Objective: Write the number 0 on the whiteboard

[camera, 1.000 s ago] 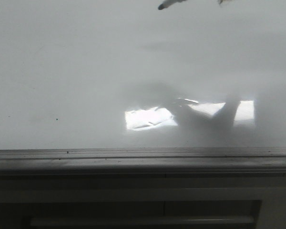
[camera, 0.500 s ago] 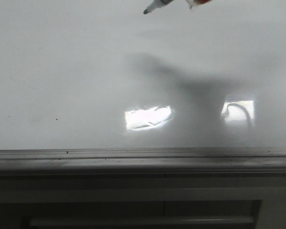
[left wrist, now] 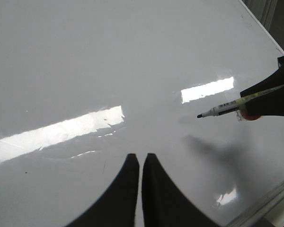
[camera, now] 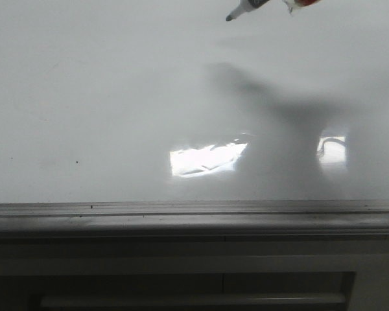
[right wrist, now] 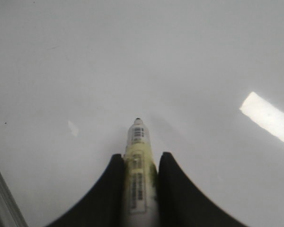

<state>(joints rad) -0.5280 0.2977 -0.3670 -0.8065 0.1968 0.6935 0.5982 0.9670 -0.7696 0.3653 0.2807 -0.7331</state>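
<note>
The whiteboard (camera: pixel 104 97) is glossy white and fills most of every view; no drawn number 0 shows on it. My right gripper (right wrist: pixel 138 156) is shut on a white marker (right wrist: pixel 138 175) whose dark tip points out ahead of the fingers. In the front view the marker (camera: pixel 246 8) shows at the top edge, tip toward the left, above the board with its shadow below. In the left wrist view the marker (left wrist: pixel 227 108) hangs over the board at the right. My left gripper (left wrist: pixel 140 156) is shut and empty over the board.
A ridged grey metal rail (camera: pixel 194 210) runs along the board's near edge in the front view, with a dark cabinet front and long handle (camera: pixel 194 300) below it. The rail also shows at a corner of the left wrist view (left wrist: pixel 262 208). Bright light reflections lie on the board.
The marker came down into view and slid left, then moved back to the right. Its shadow on the board shifted right with it.
</note>
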